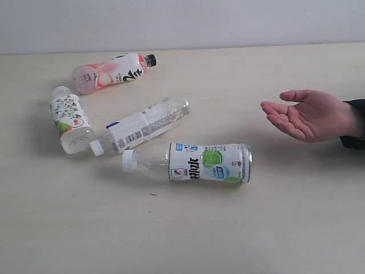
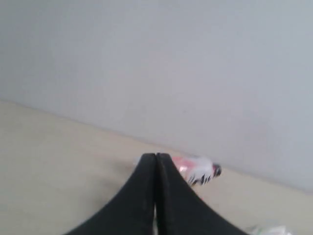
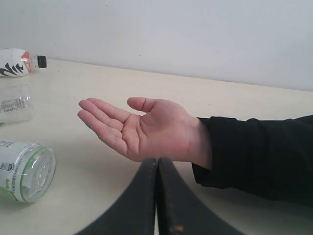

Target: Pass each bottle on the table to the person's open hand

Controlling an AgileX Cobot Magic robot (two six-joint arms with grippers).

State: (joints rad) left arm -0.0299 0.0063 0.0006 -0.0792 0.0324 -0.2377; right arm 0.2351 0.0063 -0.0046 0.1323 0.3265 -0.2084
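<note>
Several bottles lie on their sides on the pale table [image 1: 239, 228]. The pink-label bottle [image 1: 113, 72] with black cap is farthest back. The floral-label bottle [image 1: 69, 119] lies at the left. Beside it lies the barcode-label bottle [image 1: 141, 125], and the lime-label bottle [image 1: 194, 162] is nearest. A person's open hand [image 1: 311, 114] waits palm up at the right. Neither gripper appears in the exterior view. My left gripper [image 2: 155, 157] is shut and empty, with the pink bottle [image 2: 198, 171] beyond it. My right gripper [image 3: 157, 161] is shut and empty, just short of the hand [image 3: 142, 128].
A plain pale wall [image 1: 182, 23] backs the table. The person's black sleeve [image 1: 355, 123] enters from the right edge. The right wrist view also catches the lime bottle's base [image 3: 27, 170] and the barcode bottle [image 3: 14, 103].
</note>
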